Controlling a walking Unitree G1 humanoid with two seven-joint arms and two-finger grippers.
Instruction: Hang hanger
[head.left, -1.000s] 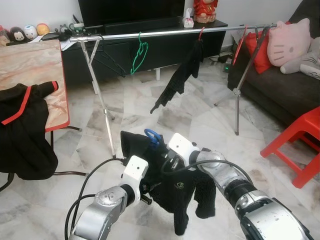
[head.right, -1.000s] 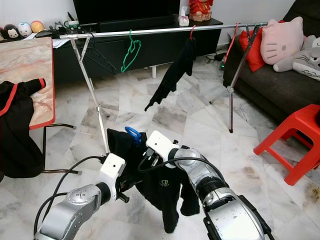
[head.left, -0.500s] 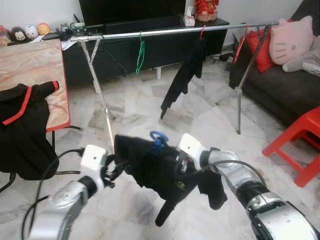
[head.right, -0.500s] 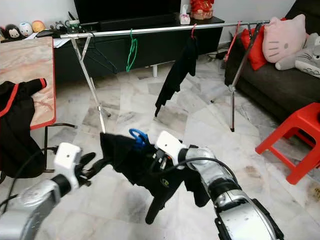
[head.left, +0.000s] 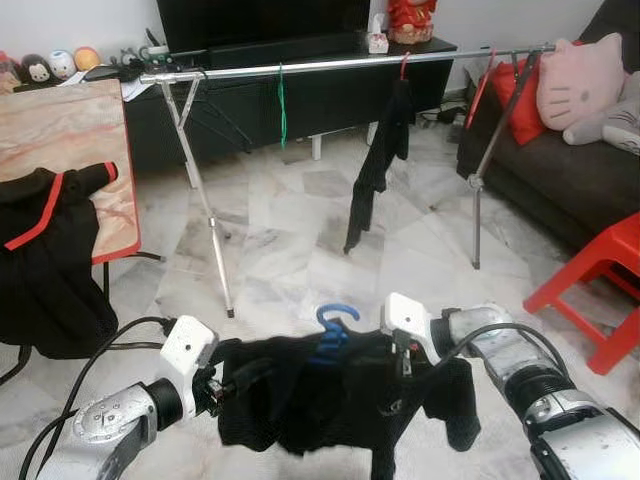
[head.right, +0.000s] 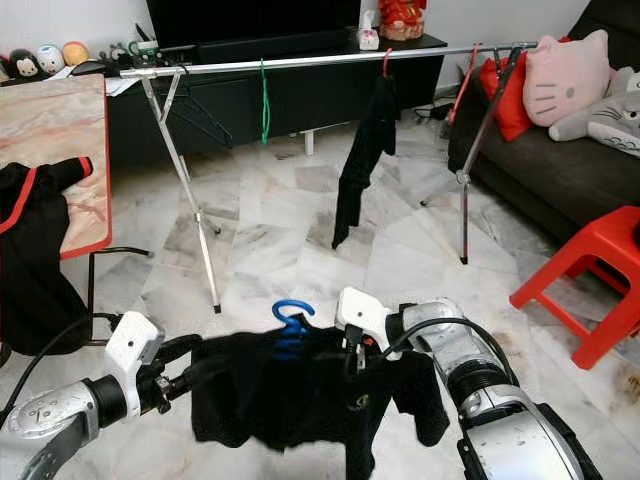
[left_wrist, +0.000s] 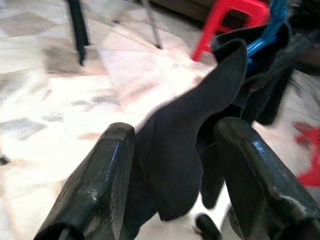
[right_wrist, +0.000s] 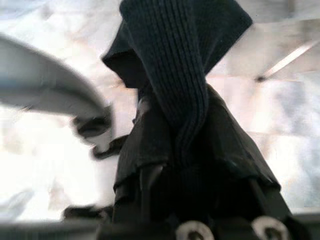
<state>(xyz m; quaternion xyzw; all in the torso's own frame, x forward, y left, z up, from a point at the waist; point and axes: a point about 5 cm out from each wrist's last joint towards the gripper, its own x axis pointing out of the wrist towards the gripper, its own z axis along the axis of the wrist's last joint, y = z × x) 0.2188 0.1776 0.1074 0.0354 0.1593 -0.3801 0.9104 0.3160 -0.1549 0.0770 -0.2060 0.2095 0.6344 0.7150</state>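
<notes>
The black garment on its blue hanger is now stretched out level between the two arms, low over the marble floor, where half a second ago it drooped in a bunch. The left pincer is open near one sleeve, its fingers wide apart; the right pincer grips the other shoulder. The silver drying rail stands well beyond, carrying a green hanger and a hung black garment, which has swung to hang straighter.

Matt knit garment; glossy plastic hanger
</notes>
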